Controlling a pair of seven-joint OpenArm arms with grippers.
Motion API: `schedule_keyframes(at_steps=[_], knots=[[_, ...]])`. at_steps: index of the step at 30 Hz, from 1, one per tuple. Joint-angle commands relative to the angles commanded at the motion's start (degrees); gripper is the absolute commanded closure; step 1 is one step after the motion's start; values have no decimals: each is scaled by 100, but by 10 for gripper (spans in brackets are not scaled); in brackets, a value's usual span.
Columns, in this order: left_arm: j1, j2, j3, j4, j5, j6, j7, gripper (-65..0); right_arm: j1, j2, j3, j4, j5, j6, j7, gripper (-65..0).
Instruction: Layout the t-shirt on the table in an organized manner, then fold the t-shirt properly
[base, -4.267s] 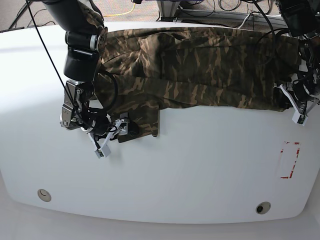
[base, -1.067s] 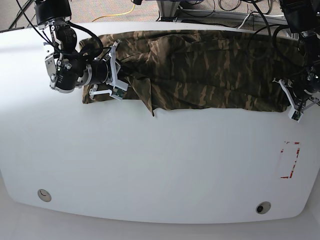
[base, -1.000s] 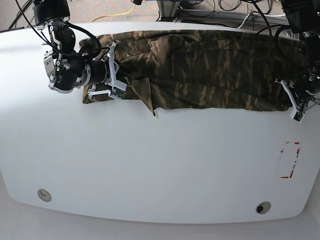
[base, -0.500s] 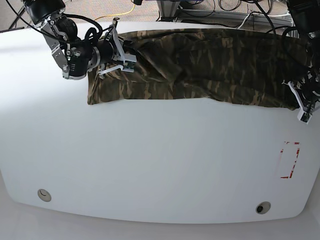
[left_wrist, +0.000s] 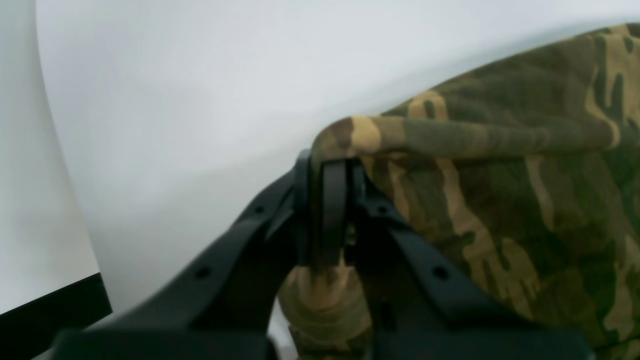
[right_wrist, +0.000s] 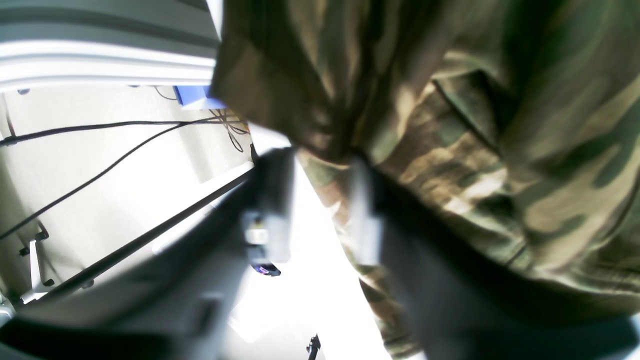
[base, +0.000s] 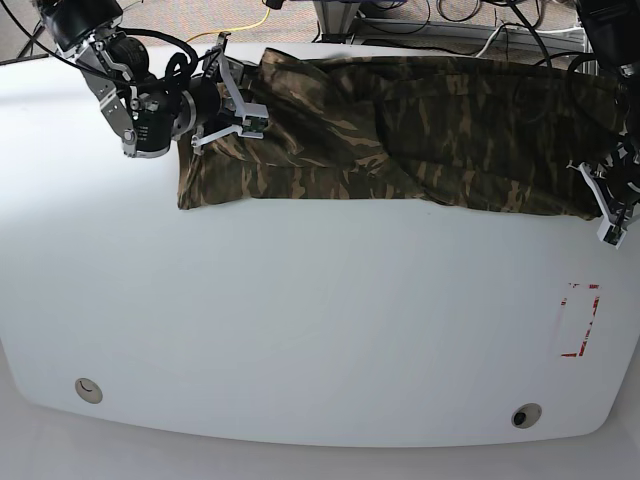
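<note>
One clamped on t-shirt (base: 400, 130): left gripper (left_wrist: 327, 210) pinching hem corner, right gripper (base: 235, 95) open at opposite end, over table (base: 320, 330).

The white table (base: 320, 330) has rounded edges and two small round grommet holes near its front. A red-outlined tape rectangle (base: 580, 320) marks its right side. The camouflage t-shirt (base: 400, 130) lies spread along the far edge.

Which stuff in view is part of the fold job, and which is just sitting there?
Job: t-shirt, table, left gripper shut on its edge, right gripper open.
Idle: red tape rectangle, grommet holes, floor cables.
</note>
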Motion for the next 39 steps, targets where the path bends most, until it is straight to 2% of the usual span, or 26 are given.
schedule_keyframes(at_steps=[3,5,9,12,18,21,26,27,31,35,37,39], knots=[[0,-79,18,0,0,0,0,-8,0,44,26,0,18,0,0,-517],[0,-79,18,0,0,0,0,-10,35,44,53,0,0,0,0,-555],[0,-79,18,9,0,0,0,-10,44,-9,536,9,18,0,18,-553],[0,-79,18,9,0,0,0,-10,44,-308,993,9,-9,0,18,-534],[0,-79,18,9,0,0,0,-10,149,-1187,2040,9,-70,0,18,-461],[0,-53,18,132,0,0,0,-10,141,-1679,2453,9,-431,0,26,-415],[9,176,18,404,0,0,0,-10,-9,-2189,2778,9,-1301,0,176,-342],[9,193,18,431,0,0,0,-10,-44,-2224,2787,9,-1398,0,220,-330],[9,220,18,519,0,0,0,-10,-308,-2356,2734,9,-1969,0,730,-192],[9,220,18,519,0,0,0,-10,-598,-2374,2743,9,-2198,0,993,-75],[9,229,18,492,0,0,0,-10,-695,-2374,2743,0,-2233,0,1046,-48],[9,229,18,492,0,0,0,-10,-782,-2347,2743,-9,-2242,0,1152,-49]])
